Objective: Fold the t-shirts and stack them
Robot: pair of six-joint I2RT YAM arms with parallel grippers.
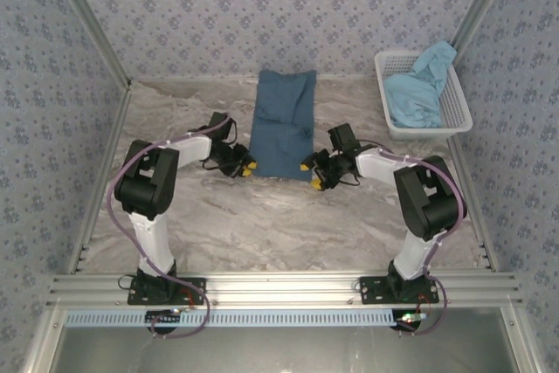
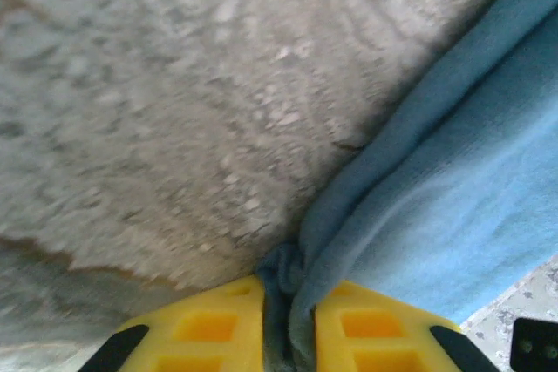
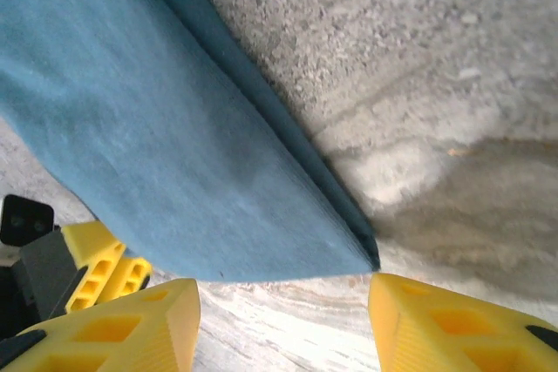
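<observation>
- Top external: the darker t-shirt (image 1: 281,124) is seen folded into a long strip in the middle of the desk (image 1: 262,224), its long axis running away from the arm bases. The left tool (image 1: 247,167) is set at the strip's near left corner and the right tool (image 1: 308,166) at its near right corner, so each arm is nearer its own corner. The lighter t-shirt (image 1: 419,89) is heaped in the basket (image 1: 461,111) at far right, well apart.
- Left wrist: the yellow fingers (image 2: 209,333) are drawn close, with a bunch of hem pinched between them. The left tool is judged clamped on the darker t-shirt, and the cloth runs off up and to the right.
- Right wrist: the fingers (image 3: 436,320) stand wide apart and nothing is held. The folded corner lies just ahead, in line with the gap, not yet enclosed.
- Grip detail is supplied by the wrist views, and the strip's lie by the overhead. The coming move is judged to turn on the right tool taking its corner.
</observation>
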